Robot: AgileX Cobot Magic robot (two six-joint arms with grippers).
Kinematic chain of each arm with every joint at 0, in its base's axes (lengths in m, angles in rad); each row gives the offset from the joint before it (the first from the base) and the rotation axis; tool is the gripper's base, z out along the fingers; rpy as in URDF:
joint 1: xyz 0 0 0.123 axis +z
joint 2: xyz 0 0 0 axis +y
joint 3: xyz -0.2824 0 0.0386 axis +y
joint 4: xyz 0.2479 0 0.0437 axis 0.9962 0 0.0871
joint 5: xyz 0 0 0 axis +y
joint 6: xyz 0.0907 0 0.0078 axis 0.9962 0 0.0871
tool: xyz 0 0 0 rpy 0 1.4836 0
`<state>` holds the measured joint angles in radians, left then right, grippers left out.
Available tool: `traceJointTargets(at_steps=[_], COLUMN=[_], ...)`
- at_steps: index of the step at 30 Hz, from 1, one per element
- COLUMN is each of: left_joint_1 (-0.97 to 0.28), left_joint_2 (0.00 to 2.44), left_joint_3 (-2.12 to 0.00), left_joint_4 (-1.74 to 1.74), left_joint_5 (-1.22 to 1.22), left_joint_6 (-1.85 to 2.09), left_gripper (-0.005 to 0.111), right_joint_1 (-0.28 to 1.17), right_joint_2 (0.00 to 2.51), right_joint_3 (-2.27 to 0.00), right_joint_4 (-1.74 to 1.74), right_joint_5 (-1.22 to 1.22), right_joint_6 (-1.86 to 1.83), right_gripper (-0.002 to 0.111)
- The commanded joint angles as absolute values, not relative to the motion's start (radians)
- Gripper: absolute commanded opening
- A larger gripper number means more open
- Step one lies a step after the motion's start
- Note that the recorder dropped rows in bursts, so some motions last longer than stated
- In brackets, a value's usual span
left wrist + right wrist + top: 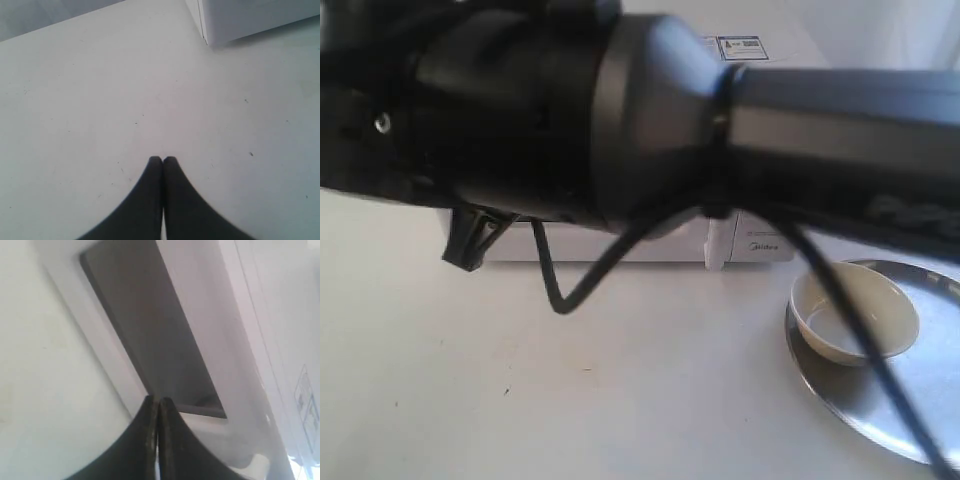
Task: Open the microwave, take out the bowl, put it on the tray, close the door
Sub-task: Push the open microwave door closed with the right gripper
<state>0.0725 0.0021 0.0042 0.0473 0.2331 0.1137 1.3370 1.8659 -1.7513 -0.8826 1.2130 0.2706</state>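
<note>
Bowl point(880, 305), smooth cream, on the shiny round tray point(922, 398), exterior view only. Left gripper point(162, 160) and right gripper point(156, 401) both pinched together

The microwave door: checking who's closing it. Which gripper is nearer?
Right. The right gripper, shut, sits close up to the door. The left gripper, also shut, hangs over the table, with only a corner of the microwave far ahead.

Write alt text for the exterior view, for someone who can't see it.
A blurred dark robot arm fills the upper frame, hiding most of a white microwave. At lower right, a cream bowl sits on a silver tray on a white table.
</note>
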Motion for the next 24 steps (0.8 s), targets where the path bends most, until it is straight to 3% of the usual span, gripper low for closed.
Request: traceJointTargets(at_steps=[1,24], left_joint_1=[0.069,0.069], left_joint_2=[0.0,0.0], left_joint_3=[0.0,0.0], left_joint_4=[0.045,0.045], left_joint_5=[0.232,0.232], left_joint_6=[0.109,0.109], left_gripper=[0.0,0.0], right_joint_1=[1.393,1.394], right_joint_2=[1.779,1.752], right_joint_3=[-1.754,-1.75], right_joint_4=[-0.789,-0.777], right_joint_5=[1.221,1.221], right_joint_6=[0.288,0.291], right_gripper=[0.0,0.0])
